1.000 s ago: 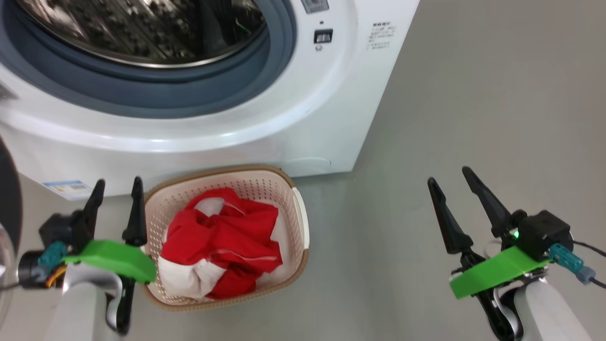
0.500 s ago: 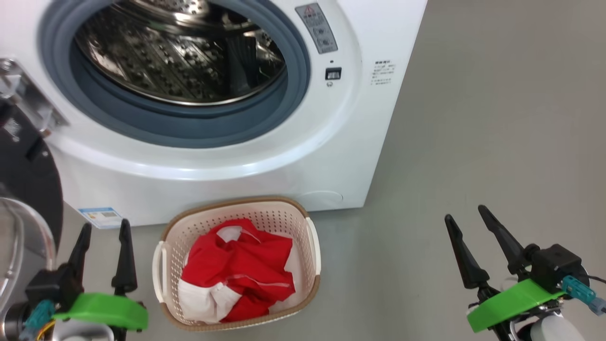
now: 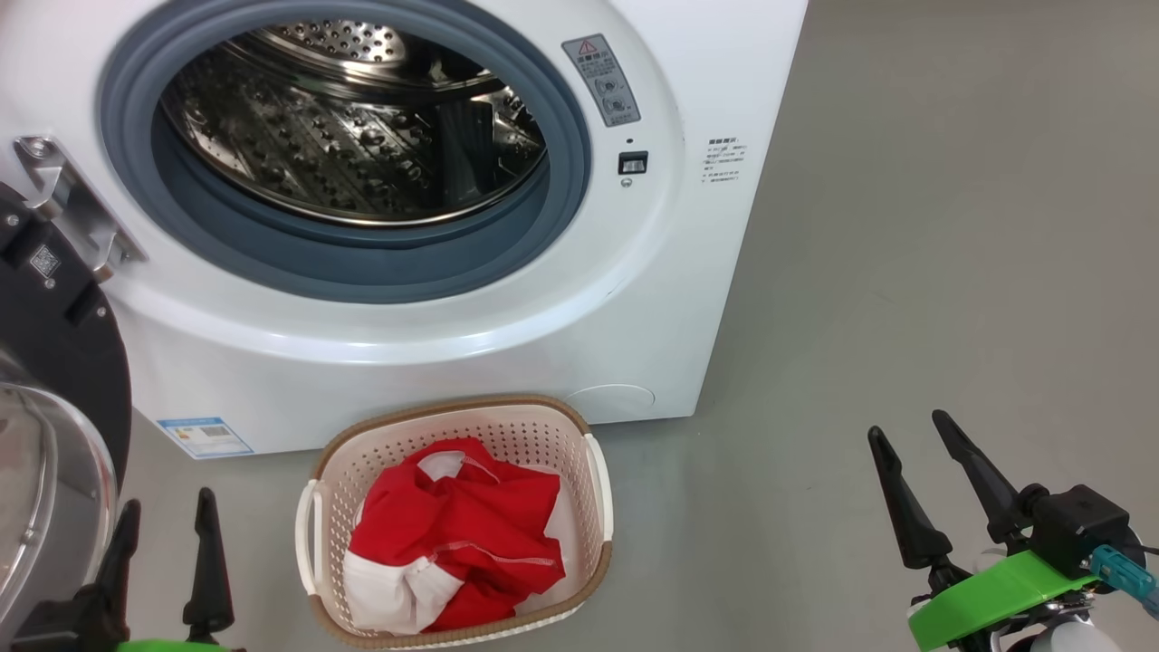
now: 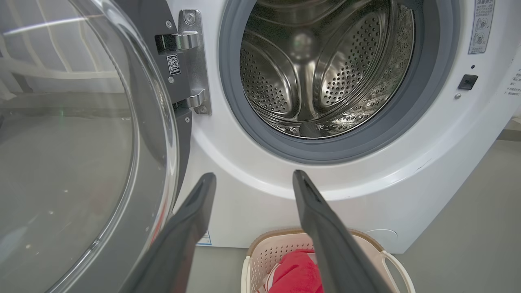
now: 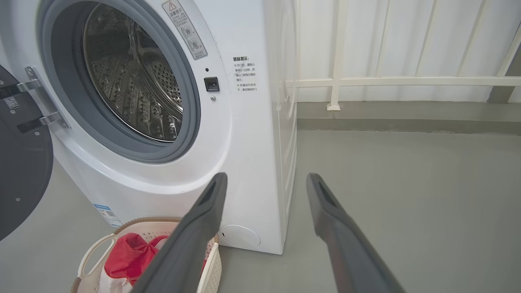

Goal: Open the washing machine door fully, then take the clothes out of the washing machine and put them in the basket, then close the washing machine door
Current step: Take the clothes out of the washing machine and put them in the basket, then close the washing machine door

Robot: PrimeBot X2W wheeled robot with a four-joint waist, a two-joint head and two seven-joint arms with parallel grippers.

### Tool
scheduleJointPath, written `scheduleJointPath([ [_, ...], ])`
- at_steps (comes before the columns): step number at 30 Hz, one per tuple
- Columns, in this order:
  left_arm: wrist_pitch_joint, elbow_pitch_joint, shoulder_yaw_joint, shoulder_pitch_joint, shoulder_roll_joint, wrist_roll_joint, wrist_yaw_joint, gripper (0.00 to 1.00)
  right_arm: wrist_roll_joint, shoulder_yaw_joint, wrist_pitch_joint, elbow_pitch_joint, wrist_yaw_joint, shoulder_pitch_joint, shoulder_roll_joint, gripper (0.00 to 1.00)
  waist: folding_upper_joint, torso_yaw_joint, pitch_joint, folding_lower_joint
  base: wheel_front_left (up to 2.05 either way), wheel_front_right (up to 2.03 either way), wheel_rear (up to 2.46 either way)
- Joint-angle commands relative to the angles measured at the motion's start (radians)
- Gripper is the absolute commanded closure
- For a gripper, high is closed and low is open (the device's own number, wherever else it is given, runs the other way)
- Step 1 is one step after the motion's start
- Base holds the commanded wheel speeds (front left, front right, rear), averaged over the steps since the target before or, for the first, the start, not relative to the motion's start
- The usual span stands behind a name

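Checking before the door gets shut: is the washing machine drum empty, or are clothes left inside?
Empty, as far as visible: the drum shows bare steel, and the red clothes lie in the basket.

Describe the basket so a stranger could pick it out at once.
Start at the big white washing machine. On the grey floor directly in front of it sits the basket. It is cream perforated plastic with a brown rim and white side handles, holding red and white clothes.
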Motion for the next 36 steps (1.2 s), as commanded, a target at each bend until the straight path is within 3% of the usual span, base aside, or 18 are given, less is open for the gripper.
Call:
scheduleJointPath([
  [1, -0.009, -0.038, 0.041, 0.000, 0.015, -0.008, -0.002, 0.00, 0.015, 0.017, -0.005, -0.027, 0.002, 0.009, -0.014, 0.00, 0.0000, -0.001, 0.001, 0.0000, 0.00, 0.00, 0.00],
  [25, -0.009, -0.077, 0.026, 0.021, 0.007, -0.042, -0.003, 0.00, 0.009, 0.013, -0.005, -0.029, 0.002, -0.001, -0.013, 0.00, 0.0000, -0.002, 0.009, 0.0000, -0.03, 0.03, 0.00],
  [36, -0.009, -0.085, 0.017, 0.025, 0.011, -0.048, -0.003, 0.00, 0.006, 0.012, -0.005, -0.029, 0.002, -0.003, -0.013, 0.00, 0.0000, 0.004, 0.011, 0.0000, -1.14, 1.14, 0.00],
])
